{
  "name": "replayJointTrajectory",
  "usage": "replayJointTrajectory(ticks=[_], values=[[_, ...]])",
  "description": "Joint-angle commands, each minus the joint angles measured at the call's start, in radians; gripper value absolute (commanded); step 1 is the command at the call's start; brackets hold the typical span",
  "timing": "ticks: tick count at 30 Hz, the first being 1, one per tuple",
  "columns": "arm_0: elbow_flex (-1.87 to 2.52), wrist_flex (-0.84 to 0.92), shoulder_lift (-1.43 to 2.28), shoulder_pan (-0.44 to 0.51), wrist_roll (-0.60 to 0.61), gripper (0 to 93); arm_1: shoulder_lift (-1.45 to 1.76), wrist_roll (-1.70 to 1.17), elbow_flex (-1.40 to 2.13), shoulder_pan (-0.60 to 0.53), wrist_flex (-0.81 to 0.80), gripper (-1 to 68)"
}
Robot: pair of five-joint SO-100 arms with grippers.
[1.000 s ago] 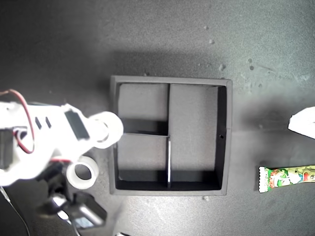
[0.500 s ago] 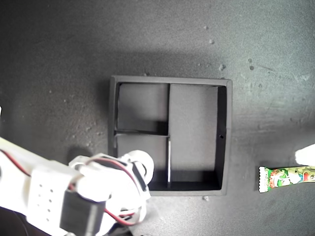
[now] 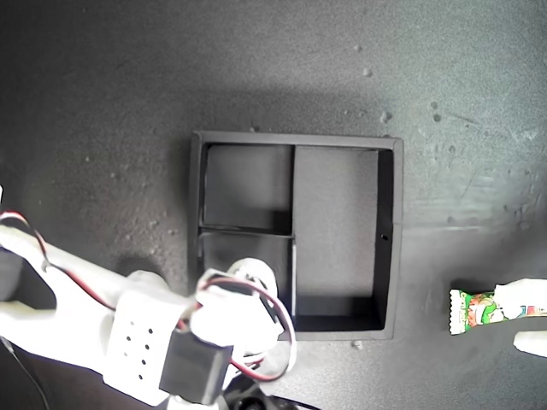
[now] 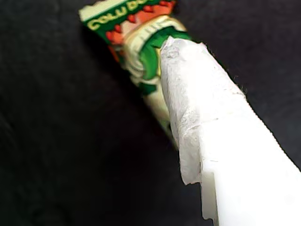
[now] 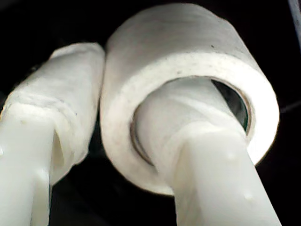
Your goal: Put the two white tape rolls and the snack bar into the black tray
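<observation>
Since a second ago I have swung my second gripper from beside the black tray to over its small compartment near the exterior view's bottom, clamped on a white tape roll, one finger through the hole. Released too near the divider, it could snag and land tilted. Meanwhile, at that view's right edge, my first gripper has reached the snack bar; its grip I cannot tell. The bar's long axis runs left-right there, so a skewed pinch might pivot it.
</observation>
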Motion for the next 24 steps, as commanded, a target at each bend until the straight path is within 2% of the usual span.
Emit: replayJointTrajectory(ticks=[1, 8, 14, 22, 24], values=[[-0.020, 0.018, 0.011, 0.020, -0.035, 8.8, 0.012, 0.160, 0.026, -0.063, 0.002, 27.1], [0.021, 0.018, 0.072, 0.048, -0.063, 13.4, 0.014, 0.344, 0.106, -0.156, 0.015, 28.6], [0.106, 0.018, 0.186, 0.028, -0.064, 12.4, 0.014, 0.399, 0.249, -0.199, -0.107, 24.5], [0.247, 0.018, 0.442, -0.015, -0.012, 12.1, 0.014, 0.373, 0.423, -0.167, -0.265, 20.4], [0.314, 0.018, 0.535, -0.020, -0.008, 12.1, 0.014, 0.371, 0.445, -0.150, -0.278, 16.6]])
